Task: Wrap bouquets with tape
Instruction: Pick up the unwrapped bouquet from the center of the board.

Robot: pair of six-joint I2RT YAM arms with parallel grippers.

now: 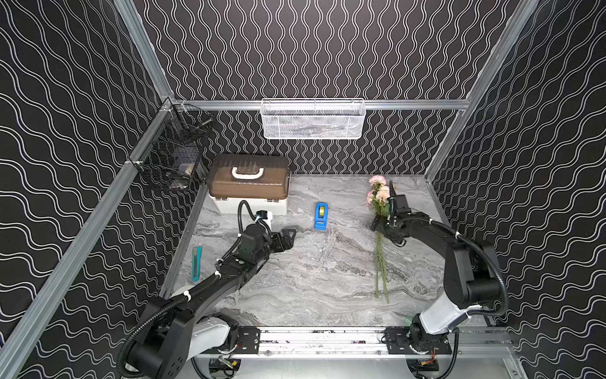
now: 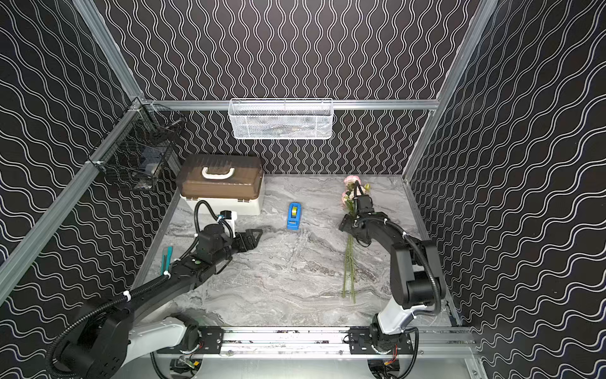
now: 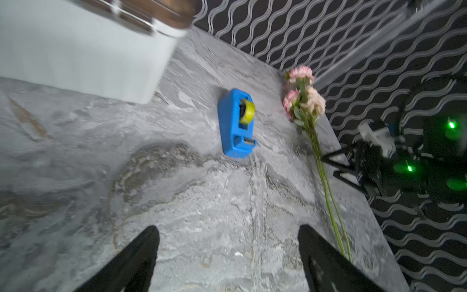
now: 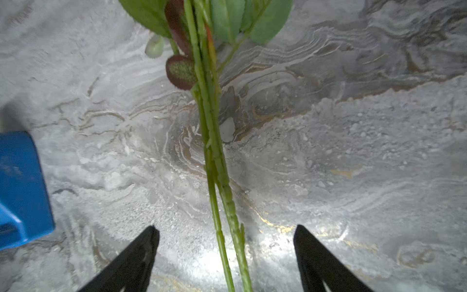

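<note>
2 spread: R claw (image 4: 226,225) astride bouquet (image 4: 214,161) stems, L claw (image 3: 228,225) facing tape (image 3: 247,111)

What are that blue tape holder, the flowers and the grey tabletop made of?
The blue tape holder looks like moulded plastic: uniform bright colour, rounded edges. The flowers seem artificial, perhaps fabric petals on plastic stems: the stems show even ridged segments. The tabletop looks like grey marble, possibly a printed sheet; matte, veined.
</note>
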